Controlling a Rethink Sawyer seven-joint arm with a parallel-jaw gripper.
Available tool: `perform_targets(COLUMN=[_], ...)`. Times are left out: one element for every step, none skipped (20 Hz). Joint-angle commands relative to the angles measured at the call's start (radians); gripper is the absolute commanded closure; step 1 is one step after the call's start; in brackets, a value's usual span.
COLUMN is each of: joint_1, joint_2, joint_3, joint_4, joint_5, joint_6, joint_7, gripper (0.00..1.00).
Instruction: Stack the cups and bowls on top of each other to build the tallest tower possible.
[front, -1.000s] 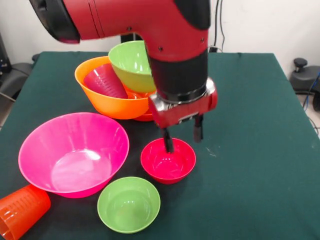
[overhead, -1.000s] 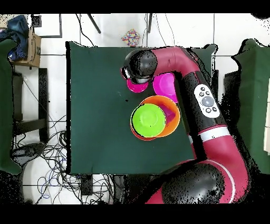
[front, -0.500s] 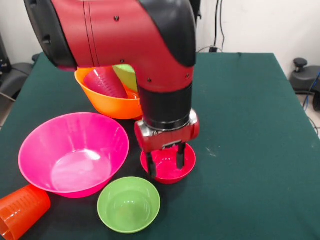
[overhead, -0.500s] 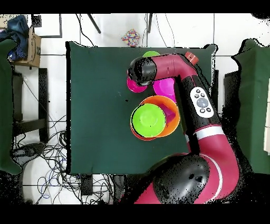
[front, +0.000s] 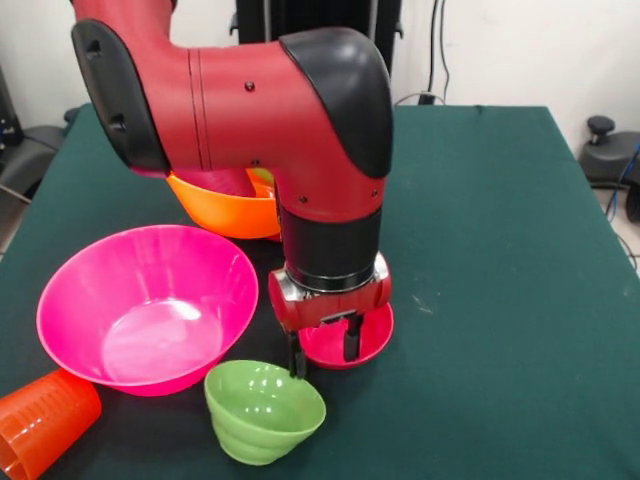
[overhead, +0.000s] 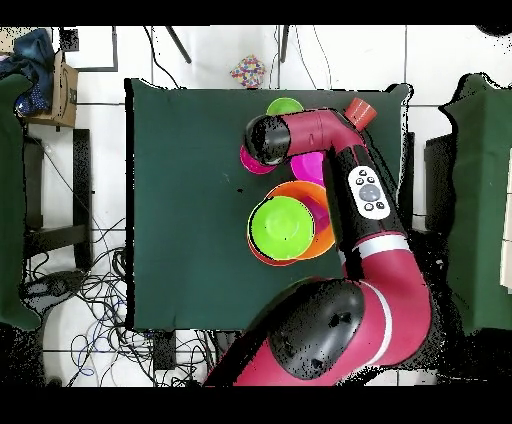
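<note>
My gripper (front: 323, 352) is down at the small crimson bowl (front: 372, 330). It is open, with one finger inside the bowl's near rim and the other outside it. The outer finger (front: 296, 362) is right at the rim of the small lime green bowl (front: 265, 410), which stands tilted. In the overhead view the wrist (overhead: 268, 138) hides the gripper, and the crimson bowl (overhead: 249, 161) shows beside it. The tower (overhead: 290, 228) is a medium lime green bowl in the large orange bowl (front: 225, 208), on a red-orange base. A purple-pink cup is in the large orange bowl.
The large pink bowl (front: 148, 305) stands left of the gripper and shows in the overhead view (overhead: 312, 165). An orange cup (front: 40, 422) lies on its side at the near left corner. The green table cloth (front: 500, 250) stretches to the right.
The arm has come down and toward the table's near side, to the crimson bowl's near rim. The small lime green bowl has tipped from flat to tilted.
</note>
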Motion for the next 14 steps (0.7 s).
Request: perform_targets(joint_1=[0.06, 0.062, 0.064, 0.065, 0.065, 0.065, 0.064, 0.063, 0.061, 0.06, 0.061, 0.063, 0.063, 0.062], joint_2=[0.062, 0.063, 0.065, 0.064, 0.063, 0.062, 0.062, 0.062, 0.062, 0.063, 0.065, 0.065, 0.066, 0.067], joint_3=[-0.106, -0.111, -0.114, -0.119, -0.121, -0.123, -0.123, -0.122, -0.122, -0.122, -0.124, -0.127, -0.127, -0.128], joint_4=[-0.084, -0.08, -0.08, -0.077, -0.076, -0.075, -0.074, -0.073, -0.072, -0.071, -0.073, -0.074, -0.072, -0.07], joint_5=[-0.05, -0.048, -0.044, -0.039, -0.033, -0.027, -0.022, -0.016, -0.011, -0.005, -0.002, 0.001, 0.003, 0.004], joint_6=[-0.083, -0.092, -0.096, -0.103, -0.103, -0.104, -0.104, -0.105, -0.106, -0.106, -0.095, -0.089, -0.092, -0.096], joint_7=[0.133, 0.133, 0.13, 0.13, 0.126, 0.121, 0.114, 0.108, 0.101, 0.094, 0.085, 0.082, 0.08, 0.078], gripper=[0.0, 0.0, 0.0, 0.0, 0.0, 0.0, 0.0, 0.0, 0.0, 0.0, 0.0, 0.0, 0.0, 0.0])
